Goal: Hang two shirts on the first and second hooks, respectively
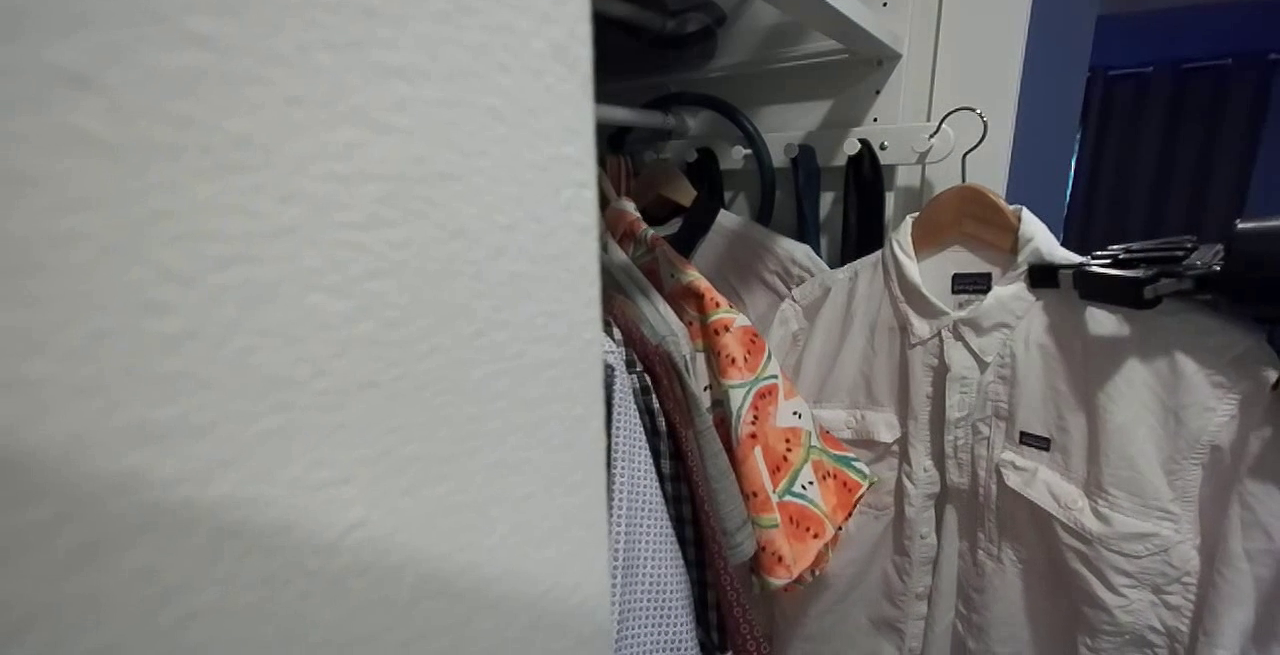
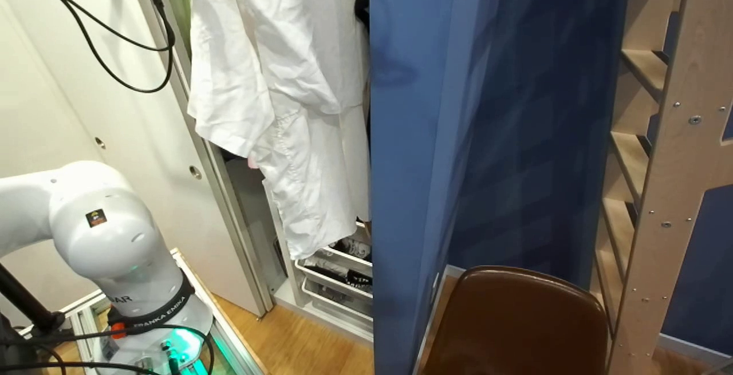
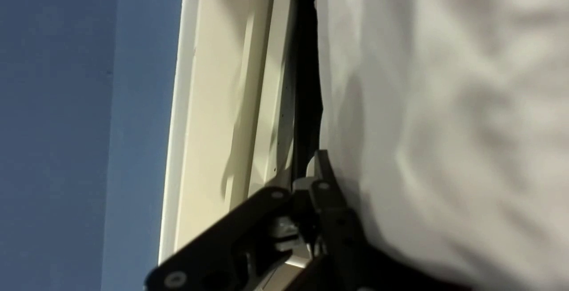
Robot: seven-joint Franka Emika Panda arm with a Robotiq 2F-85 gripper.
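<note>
- In an exterior view, the white shirt is held upright on a wooden hanger, seen below the right end of the hook rail.
- A row of white hooks is carried along the rail; which are meant as first and second cannot be told.
- The hanger's metal hook is seen across the rail's right end, its tip by the outermost white hook; whether they touch cannot be told.
- The gripper is seen by the right edge of that view and is clenched on the white shirt at the shoulder, beside the collar.
- In the wrist view, the black fingers are set close together, and the right edge is filled by white cloth.
- The orange shirt, printed with watermelon slices, is hung farther left, the lower corner of its sleeve overlapping the white shirt in the view.
- A grey garment and a pale dotted garment are ranged between it and the vertical edge of a near wall.
- A navy strip and a black strip are hung from two of the white hooks.
- In an exterior view, the white shirt is cut off by the upper edge, its lowest corner seen beside the top edge of the drawers.
</note>
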